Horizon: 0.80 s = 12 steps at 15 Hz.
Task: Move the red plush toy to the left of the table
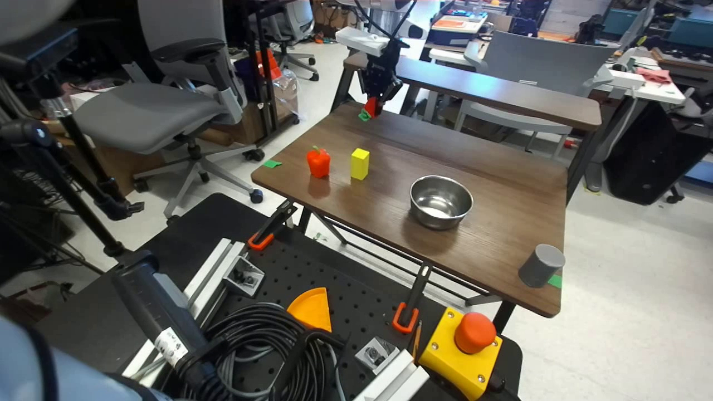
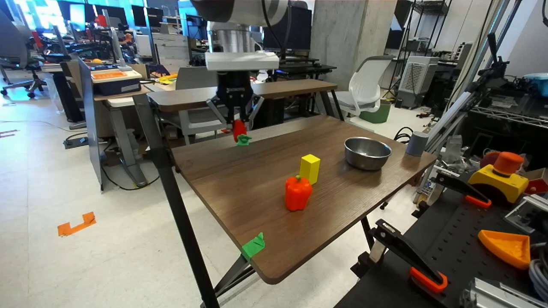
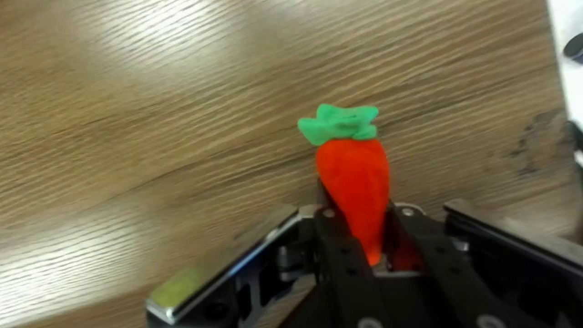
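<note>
The red plush toy [image 3: 357,175] is carrot-shaped with a green leafy top. In the wrist view its narrow end lies between the two fingers of my gripper [image 3: 360,207], which is shut on it. In both exterior views the red plush toy [image 1: 371,106] [image 2: 238,129] hangs leaf end down from my gripper [image 1: 376,100] [image 2: 239,120]. It is over the far part of the dark brown table [image 1: 501,178] [image 2: 239,179], near the raised shelf. The gap between its leaves and the tabletop is hard to judge.
On the table stand a red-orange bell pepper [image 1: 318,162] [image 2: 298,194], a yellow block [image 1: 360,164] [image 2: 310,169], a steel bowl [image 1: 431,216] [image 2: 367,157] and a grey cylinder [image 1: 540,266] [image 2: 416,143]. A raised shelf [image 1: 501,92] [image 2: 282,89] runs along the far edge.
</note>
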Each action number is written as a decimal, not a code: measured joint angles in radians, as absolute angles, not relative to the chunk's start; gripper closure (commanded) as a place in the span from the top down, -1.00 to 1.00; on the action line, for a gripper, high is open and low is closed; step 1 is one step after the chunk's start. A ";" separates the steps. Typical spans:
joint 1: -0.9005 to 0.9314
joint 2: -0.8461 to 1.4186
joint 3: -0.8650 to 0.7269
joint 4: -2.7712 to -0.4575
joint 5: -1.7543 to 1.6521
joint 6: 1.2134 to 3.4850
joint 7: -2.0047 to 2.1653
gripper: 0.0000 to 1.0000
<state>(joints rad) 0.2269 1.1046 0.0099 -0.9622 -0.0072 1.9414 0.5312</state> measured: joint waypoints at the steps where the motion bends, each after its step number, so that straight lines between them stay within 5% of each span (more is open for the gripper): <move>1: 0.252 1.105 0.018 -0.962 -0.007 1.941 0.524 -0.91; 7: 0.330 1.161 0.023 -0.942 -0.008 1.901 0.507 -0.91; 9: 0.329 1.190 0.020 -0.923 -0.009 1.883 0.497 -0.11; 12: 0.329 1.206 0.018 -0.891 -0.011 1.855 0.485 0.09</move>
<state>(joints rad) 0.3294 1.2063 0.0175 -0.8907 -0.0109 1.8551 0.4851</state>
